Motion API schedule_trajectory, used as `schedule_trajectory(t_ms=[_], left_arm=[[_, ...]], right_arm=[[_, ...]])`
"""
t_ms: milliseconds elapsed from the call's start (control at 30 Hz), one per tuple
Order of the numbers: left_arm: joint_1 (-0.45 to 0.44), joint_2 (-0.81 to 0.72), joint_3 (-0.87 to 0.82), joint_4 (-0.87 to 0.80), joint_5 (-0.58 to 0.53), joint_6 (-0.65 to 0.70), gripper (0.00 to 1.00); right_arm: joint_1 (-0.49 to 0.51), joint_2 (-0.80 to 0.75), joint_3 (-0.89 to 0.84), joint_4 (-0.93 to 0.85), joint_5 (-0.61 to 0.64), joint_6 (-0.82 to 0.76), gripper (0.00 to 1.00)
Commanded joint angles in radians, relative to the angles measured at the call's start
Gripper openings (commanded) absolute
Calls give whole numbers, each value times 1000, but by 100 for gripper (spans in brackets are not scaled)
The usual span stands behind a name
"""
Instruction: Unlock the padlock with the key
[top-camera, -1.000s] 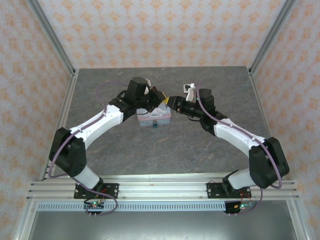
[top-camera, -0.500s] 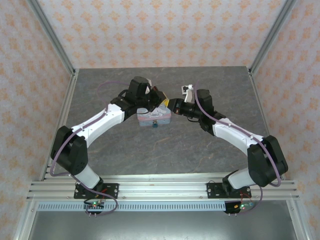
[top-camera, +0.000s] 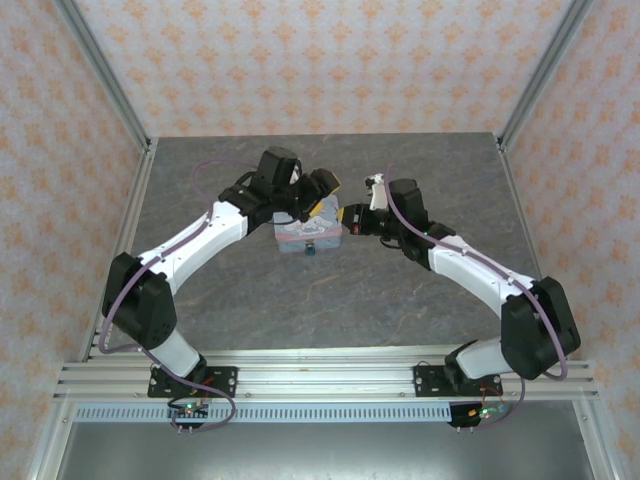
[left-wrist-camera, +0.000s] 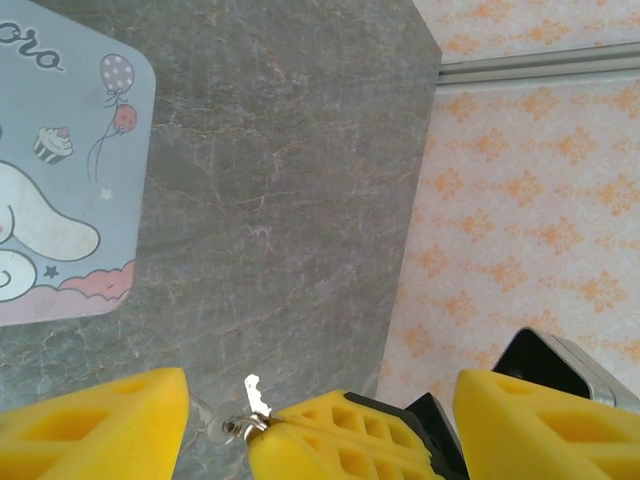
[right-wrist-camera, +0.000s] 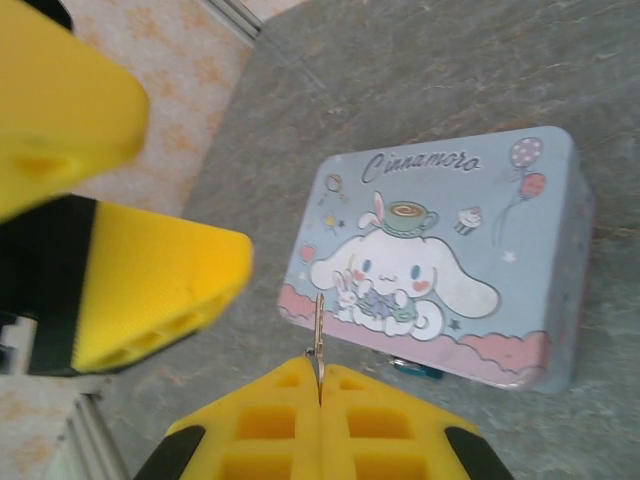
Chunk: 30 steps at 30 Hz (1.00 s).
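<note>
Padlock: sitting on the bench, tight against the side wall of the pale blue cartoon tin, at the tin's 6 o'clock in the top view. Showing as no more than a sliver of dark teal-blue, peeking out under the tin's pink lower border in the right wrist view. Shackle and keyhole hidden or too small for telling.

Judging the step in hand as bringing the key to the lock, with insertion not yet begun.

Right pincer: pressing together on the key, with the thin metal blade sticking straight out past the yellow fingertips toward 12 o'clock. Blade tip appearing in front of the tin's lower left corner, with the padlock at about 4 o'clock from it and apart. Hovering at the tin's 3 o'clock in the top view.

Left pincer: standing spread wide and gripping nothing, at the tin's 1 o'clock in the top view, close beside the right pincer.

Next move probably calling for swinging the blade down to the padlock's face, finding the keyhole and lining up with it before pushing in. Likely also calling for steadying so small a lock against sliding, perhaps with the free left pincer.
</note>
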Motion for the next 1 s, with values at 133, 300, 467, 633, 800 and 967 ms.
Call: schedule_trajectory(t_ms=[133, 300, 467, 633, 800, 967], left_arm=[[9, -8, 56, -127, 35, -47, 71], [9, 3, 57, -156, 41, -57, 64], [8, 11, 57, -171, 45, -60, 54], [5, 24, 53, -180, 51, -55, 48], [3, 40, 47, -176, 62, -56, 44], [-7, 53, 49, -164, 67, -62, 40]], right_arm=[[76, -67, 43, -127, 171, -242, 0], [143, -93, 38, -146, 277, -347, 0], [186, -103, 36, -146, 341, -396, 0], [194, -101, 36, -131, 347, -397, 0], [196, -96, 40, -126, 346, -395, 0], [197, -87, 46, -124, 336, -393, 0]])
